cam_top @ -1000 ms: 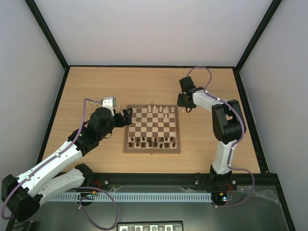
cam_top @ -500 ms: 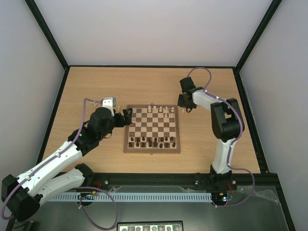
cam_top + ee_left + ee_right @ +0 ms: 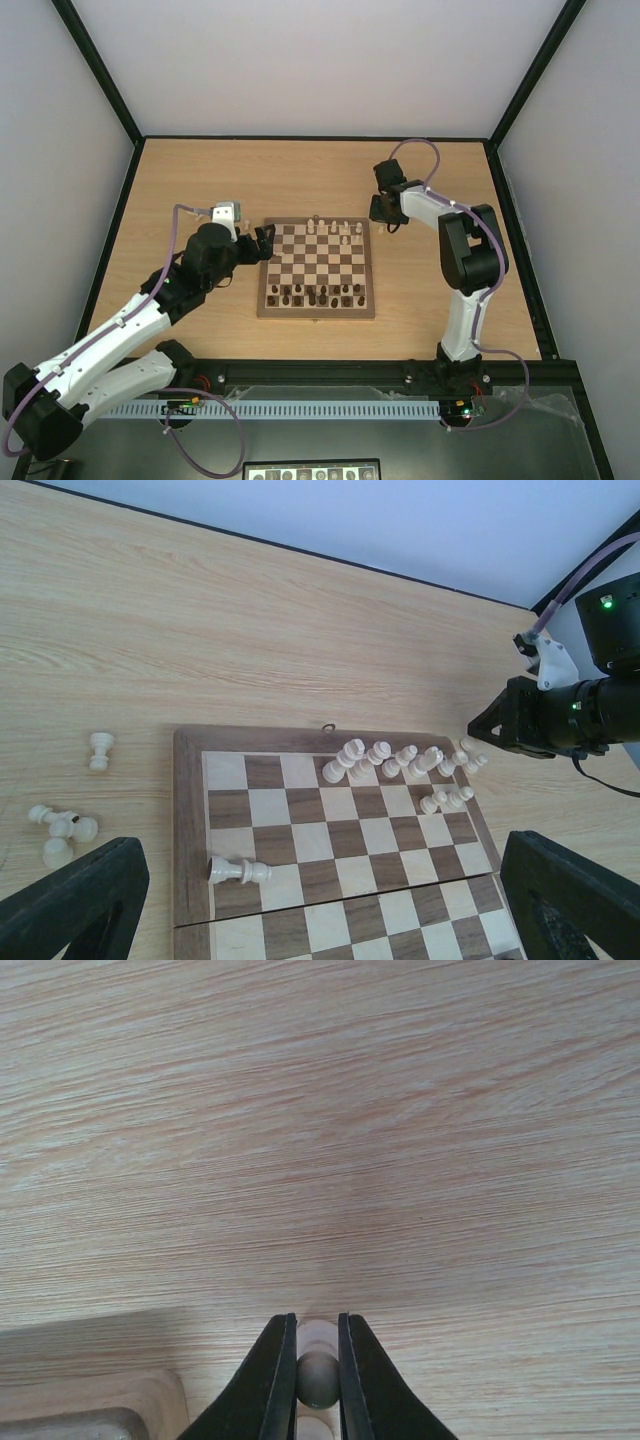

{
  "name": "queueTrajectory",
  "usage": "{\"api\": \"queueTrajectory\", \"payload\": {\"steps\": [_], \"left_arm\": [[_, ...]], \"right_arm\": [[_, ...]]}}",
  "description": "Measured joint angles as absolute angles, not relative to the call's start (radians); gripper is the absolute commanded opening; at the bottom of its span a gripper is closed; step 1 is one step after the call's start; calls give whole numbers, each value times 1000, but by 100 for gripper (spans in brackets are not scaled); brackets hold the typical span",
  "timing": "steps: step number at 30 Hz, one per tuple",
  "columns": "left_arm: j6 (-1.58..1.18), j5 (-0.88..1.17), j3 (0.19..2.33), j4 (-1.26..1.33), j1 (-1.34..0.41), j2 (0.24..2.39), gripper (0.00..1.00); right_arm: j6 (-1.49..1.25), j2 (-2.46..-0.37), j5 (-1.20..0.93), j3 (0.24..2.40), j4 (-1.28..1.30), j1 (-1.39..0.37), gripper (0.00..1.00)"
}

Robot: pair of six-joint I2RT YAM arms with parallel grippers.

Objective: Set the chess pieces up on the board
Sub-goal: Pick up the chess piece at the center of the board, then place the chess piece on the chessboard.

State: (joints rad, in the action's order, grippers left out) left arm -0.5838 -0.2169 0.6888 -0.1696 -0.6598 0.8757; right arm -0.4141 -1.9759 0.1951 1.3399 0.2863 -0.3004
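Note:
The board [image 3: 317, 314] lies mid-table. Pale chess pieces [image 3: 390, 760] stand in a row along its far edge, two more [image 3: 445, 800] just in front, and one [image 3: 238, 870] lies toppled on a left square. Several pale pieces [image 3: 60, 825] lie loose on the table left of the board, one [image 3: 98, 750] upright. My left gripper [image 3: 262, 243] hovers open over the board's left edge, its fingers [image 3: 70, 900] wide apart. My right gripper [image 3: 385, 212] is low at the board's far right corner, shut on a pale round-headed piece [image 3: 318, 1375] standing on the table.
Dark brown chessmen [image 3: 318, 293] stand in two rows at the board's near edge. Black frame rails [image 3: 310, 137] border the wooden table. Part of another pale wooden shape [image 3: 90, 1405] sits just left of the right fingers.
The right jaws have closed onto the pale piece. Neither arm has visibly shifted.

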Motion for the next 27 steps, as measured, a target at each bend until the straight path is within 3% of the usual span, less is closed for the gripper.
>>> {"api": "queueTrajectory", "payload": {"steps": [16,27], "left_arm": [[-584,-218,689,-172,-660,854,100],[-584,-221,689,-179,-660,838,100]], "right_arm": [[-411,-1734,203,1309,329,-320,4],[-408,-1668,181,1307,378,-535,4]]}}
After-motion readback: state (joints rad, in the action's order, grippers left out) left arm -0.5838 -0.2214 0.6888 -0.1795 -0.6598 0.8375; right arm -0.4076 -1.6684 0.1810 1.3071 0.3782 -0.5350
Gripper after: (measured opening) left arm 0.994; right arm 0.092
